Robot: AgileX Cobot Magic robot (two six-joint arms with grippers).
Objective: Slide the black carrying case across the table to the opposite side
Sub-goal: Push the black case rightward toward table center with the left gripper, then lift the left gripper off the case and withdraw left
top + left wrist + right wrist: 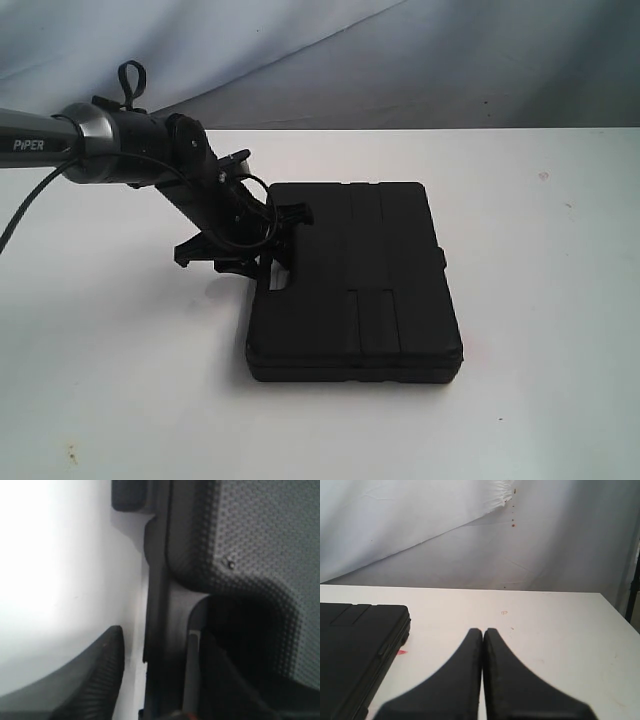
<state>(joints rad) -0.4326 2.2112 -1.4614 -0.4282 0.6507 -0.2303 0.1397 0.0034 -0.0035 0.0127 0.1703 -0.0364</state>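
Note:
The black carrying case (360, 280) lies flat and closed on the white table (540, 250), a little right of centre. My left gripper (250, 245) is at its left side by the handle recess. In the left wrist view that gripper (160, 632) is open and straddles the case's rim. One finger (100, 670) is over the table (60, 555), with a strip of white between it and the rim. The other is at the handle opening. My right gripper (483, 630) is shut on nothing above the table (545, 630), with the case (355, 650) off to one side. It is out of the exterior view.
A pale cloth backdrop (400, 60) hangs behind the table's far edge. A small red mark (401, 652) sits on the tabletop beside the case. The table's side edge (620, 615) and a dark stand (635, 590) show in the right wrist view.

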